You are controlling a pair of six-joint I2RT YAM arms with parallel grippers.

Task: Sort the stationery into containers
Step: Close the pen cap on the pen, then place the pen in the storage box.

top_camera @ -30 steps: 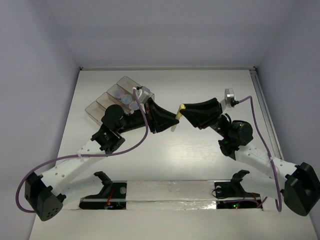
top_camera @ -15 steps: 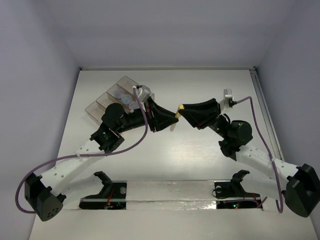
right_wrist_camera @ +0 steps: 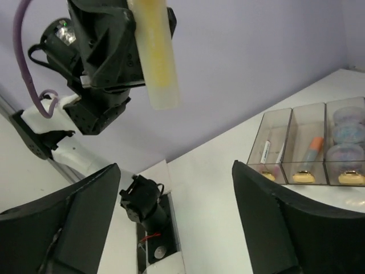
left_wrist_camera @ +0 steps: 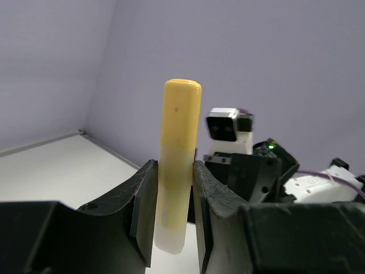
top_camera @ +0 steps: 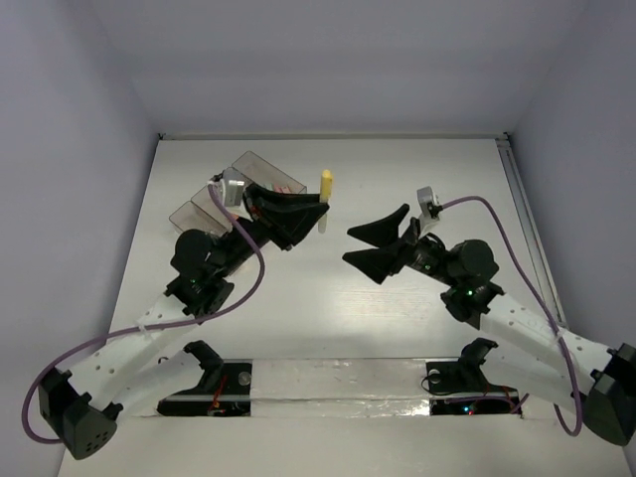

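Observation:
A yellow stick point(top_camera: 325, 187) stands upright between the fingers of my left gripper point(top_camera: 320, 213), which is shut on its pale lower half point(left_wrist_camera: 178, 171). The left wrist view shows both fingers point(left_wrist_camera: 142, 205) pressed against it. My right gripper point(top_camera: 348, 245) hangs to the right of it, apart, open and empty; its own view shows wide-spread fingers point(right_wrist_camera: 268, 211) and the stick point(right_wrist_camera: 154, 51) above. The containers point(right_wrist_camera: 308, 171) lie on the table at the right of that view, holding white pens point(right_wrist_camera: 266, 153), an orange stick point(right_wrist_camera: 312, 149) and grey-lilac rolls point(right_wrist_camera: 348, 134). The left arm partly hides the containers point(top_camera: 260, 167) from above.
The white rail with both arm bases point(top_camera: 338, 383) runs along the near table edge. Purple cables point(top_camera: 248, 288) loop from each arm. White walls close the table at the back and sides.
The two grippers met at the yellow stick a second ago. My right gripper has opened and sunk a little; my left gripper has carried the stick up and away, now upright.

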